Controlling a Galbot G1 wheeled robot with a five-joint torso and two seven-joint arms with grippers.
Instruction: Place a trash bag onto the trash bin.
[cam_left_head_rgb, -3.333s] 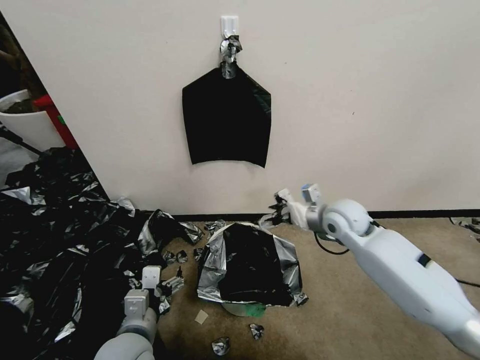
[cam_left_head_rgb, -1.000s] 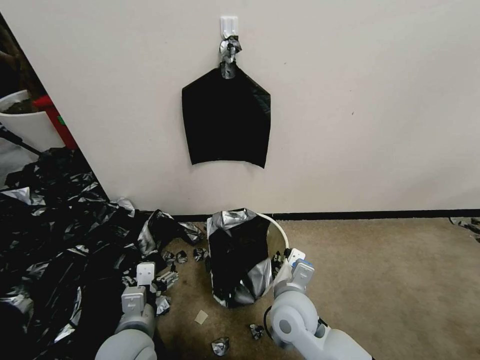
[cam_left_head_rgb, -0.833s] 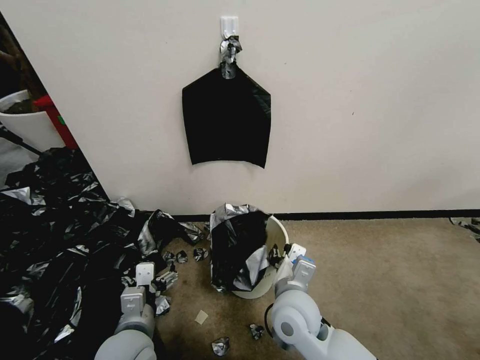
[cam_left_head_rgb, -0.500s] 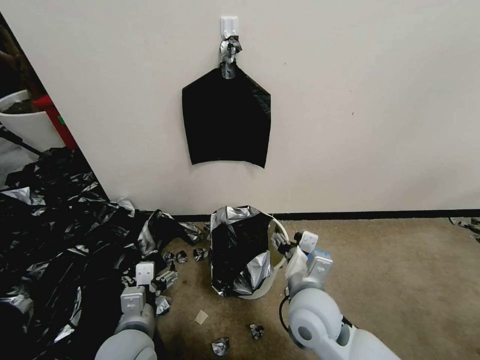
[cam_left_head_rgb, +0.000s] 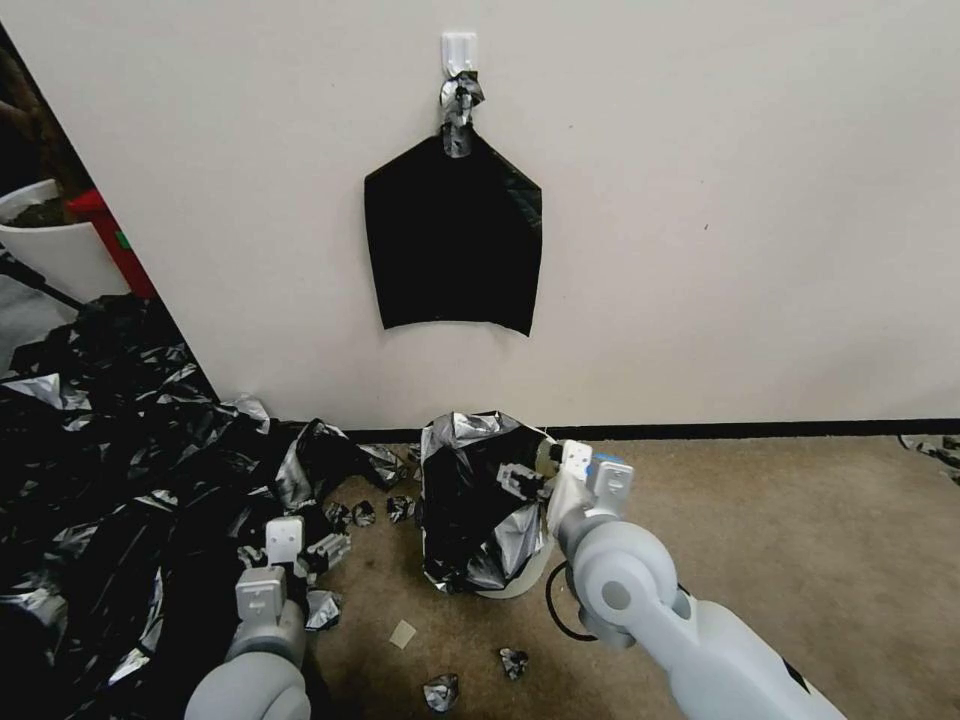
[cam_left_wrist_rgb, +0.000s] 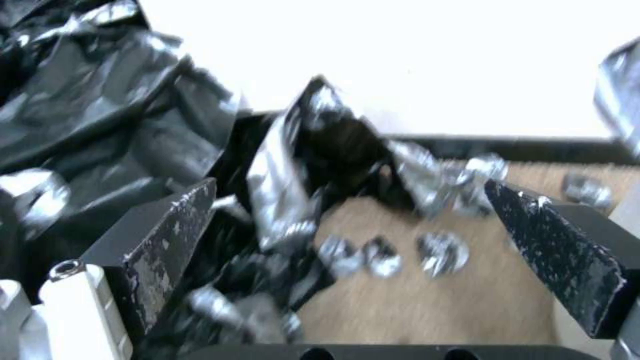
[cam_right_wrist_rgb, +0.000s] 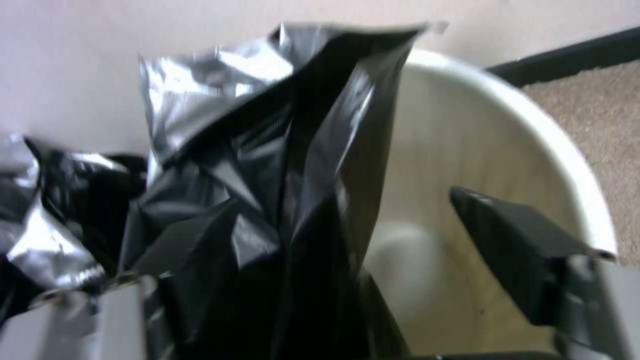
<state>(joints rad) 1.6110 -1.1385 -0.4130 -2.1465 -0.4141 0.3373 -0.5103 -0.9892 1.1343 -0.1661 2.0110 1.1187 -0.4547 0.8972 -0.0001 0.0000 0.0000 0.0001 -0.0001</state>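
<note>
The trash bag (cam_left_head_rgb: 470, 510), glossy black with silvery creases, hangs over the left side of the cream trash bin (cam_left_head_rgb: 522, 582) at the foot of the wall. In the right wrist view the trash bag (cam_right_wrist_rgb: 267, 200) covers about half of the bin's mouth, and the trash bin's bare inside wall (cam_right_wrist_rgb: 453, 165) shows beside it. My right gripper (cam_left_head_rgb: 525, 478) is at the bin's mouth. The right gripper (cam_right_wrist_rgb: 297, 235) is open, with a fold of the bag lying between its fingers (cam_right_wrist_rgb: 513, 235). My left gripper (cam_left_head_rgb: 322, 550) is low by the bag heap; this left gripper (cam_left_wrist_rgb: 352, 187) is open and holds nothing.
A big heap of black bags (cam_left_head_rgb: 100, 480) fills the floor at the left. A flat black bundle (cam_left_head_rgb: 452, 240) hangs from a wall hook. A white tub (cam_left_head_rgb: 50, 250) stands at the far left. Foil scraps (cam_left_head_rgb: 440, 690) litter the carpet; bare carpet (cam_left_head_rgb: 800, 530) lies to the right.
My right arm came from behind the bin round to its near right side. The bag, once spread over the whole bin, now hangs on one side. In the last half second the gripper moved left into the mouth.
</note>
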